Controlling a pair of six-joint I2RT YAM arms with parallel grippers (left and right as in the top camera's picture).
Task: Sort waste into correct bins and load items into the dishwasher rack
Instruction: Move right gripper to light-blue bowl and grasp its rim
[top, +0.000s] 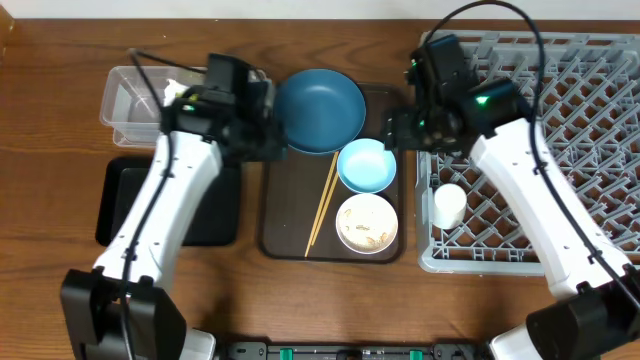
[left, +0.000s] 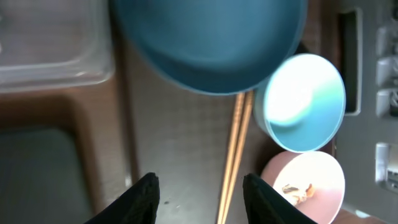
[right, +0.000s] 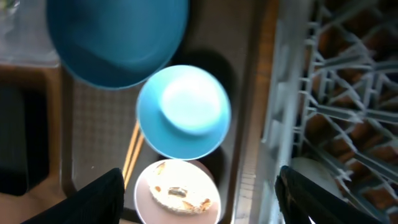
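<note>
1. Overhead view: a brown tray (top: 285, 215) lay on the tabletop (top: 50, 60), with a clear bin (top: 135, 95) and a black bin (top: 215, 215) on its left and the grey rack (top: 560, 110) on its right.
2. The tray held the dark blue plate (top: 320, 110), the light blue bowl (top: 367, 165) just beside it, and the white bowl (top: 362, 208) next to that.
3. The chopsticks (top: 322, 205) lay together along the tray, beside both bowls.
4. Food scraps (top: 372, 238) clung inside the white bowl.
5. A small white cup (top: 449, 207) stood in the rack, near its tray-side edge.
6. The left jaws hung part open and empty above the tray, by the plate's left edge.
7. The right jaws were wide apart, holding nothing, above the tray's rack-side edge near the light blue bowl.
</note>
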